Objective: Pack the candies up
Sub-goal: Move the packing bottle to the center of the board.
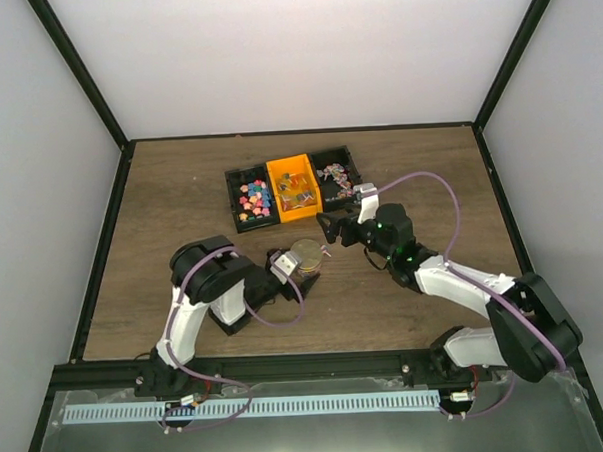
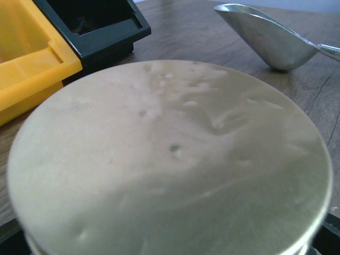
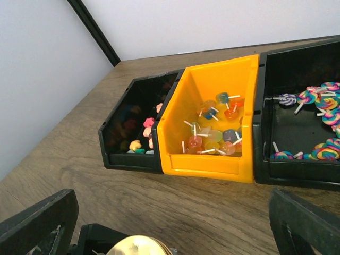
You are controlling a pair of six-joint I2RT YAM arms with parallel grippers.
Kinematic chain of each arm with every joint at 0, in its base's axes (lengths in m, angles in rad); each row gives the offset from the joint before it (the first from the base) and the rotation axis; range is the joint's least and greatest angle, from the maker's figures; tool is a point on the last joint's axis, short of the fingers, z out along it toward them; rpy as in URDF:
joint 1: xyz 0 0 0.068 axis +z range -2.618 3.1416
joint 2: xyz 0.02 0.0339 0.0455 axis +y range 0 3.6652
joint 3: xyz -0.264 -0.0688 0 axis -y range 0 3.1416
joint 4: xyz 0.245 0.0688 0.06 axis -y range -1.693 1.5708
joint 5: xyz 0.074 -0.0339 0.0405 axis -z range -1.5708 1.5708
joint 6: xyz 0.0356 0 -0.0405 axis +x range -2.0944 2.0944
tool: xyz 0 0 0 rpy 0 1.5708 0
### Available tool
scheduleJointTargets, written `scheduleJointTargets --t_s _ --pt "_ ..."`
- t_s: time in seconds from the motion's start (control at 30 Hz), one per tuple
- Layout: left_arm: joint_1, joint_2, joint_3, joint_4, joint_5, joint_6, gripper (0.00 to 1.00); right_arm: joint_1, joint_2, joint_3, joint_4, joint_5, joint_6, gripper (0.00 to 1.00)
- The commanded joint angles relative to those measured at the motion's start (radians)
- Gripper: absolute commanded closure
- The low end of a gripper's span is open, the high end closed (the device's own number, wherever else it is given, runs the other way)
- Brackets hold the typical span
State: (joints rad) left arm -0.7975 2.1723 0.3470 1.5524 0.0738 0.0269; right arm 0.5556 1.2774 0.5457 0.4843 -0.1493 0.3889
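The left gripper [image 1: 295,262], spread wide, is faced by a cream lid [image 2: 170,159] and a metal scoop [image 2: 265,37]; the right gripper [image 3: 172,226], equally open and holding nothing, by binned candies [image 3: 212,133].

A brown wood-grain table [image 1: 180,191] carries an orange bin [image 1: 294,188]. One black bin [image 1: 250,198] stands touching the orange bin's left side, another black bin [image 1: 336,174] its right, all in one row. On the orange bin's near side, apart from it, stands a cream-lidded jar [image 1: 305,256]; a metal scoop [image 2: 265,34] lies there too, further right
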Motion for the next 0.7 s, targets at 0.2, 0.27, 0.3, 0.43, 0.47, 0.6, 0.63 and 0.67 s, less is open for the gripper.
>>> scheduleJointTargets --t_s 0.2,0.27,0.3,0.43,0.47,0.6,0.63,0.67 --pt "0.035 0.111 -0.033 0.221 0.114 -0.01 0.15 -0.02 0.06 0.057 0.039 -0.042 -0.013 0.0" --pt "0.034 0.107 -0.038 0.221 0.128 -0.01 0.16 -0.021 0.069 0.056 0.04 -0.048 -0.012 0.0" --pt "0.035 0.106 -0.041 0.221 0.136 -0.009 0.16 -0.02 0.073 0.054 0.042 -0.05 -0.01 0.0" --pt "0.035 0.096 -0.059 0.22 0.191 -0.005 0.15 -0.02 0.088 0.038 0.049 -0.072 0.009 0.04" --pt "0.035 0.093 -0.065 0.221 0.206 -0.003 0.15 -0.02 0.092 0.033 0.053 -0.08 0.016 0.06" --pt "0.037 0.076 -0.092 0.221 0.268 0.017 0.15 -0.02 0.097 -0.005 0.093 -0.125 0.062 0.24" --pt "0.038 0.073 -0.096 0.221 0.288 0.023 0.15 -0.02 0.098 -0.016 0.107 -0.145 0.073 0.3" --pt "0.039 0.071 -0.099 0.221 0.308 0.027 0.15 -0.02 0.101 -0.025 0.117 -0.166 0.082 0.36"
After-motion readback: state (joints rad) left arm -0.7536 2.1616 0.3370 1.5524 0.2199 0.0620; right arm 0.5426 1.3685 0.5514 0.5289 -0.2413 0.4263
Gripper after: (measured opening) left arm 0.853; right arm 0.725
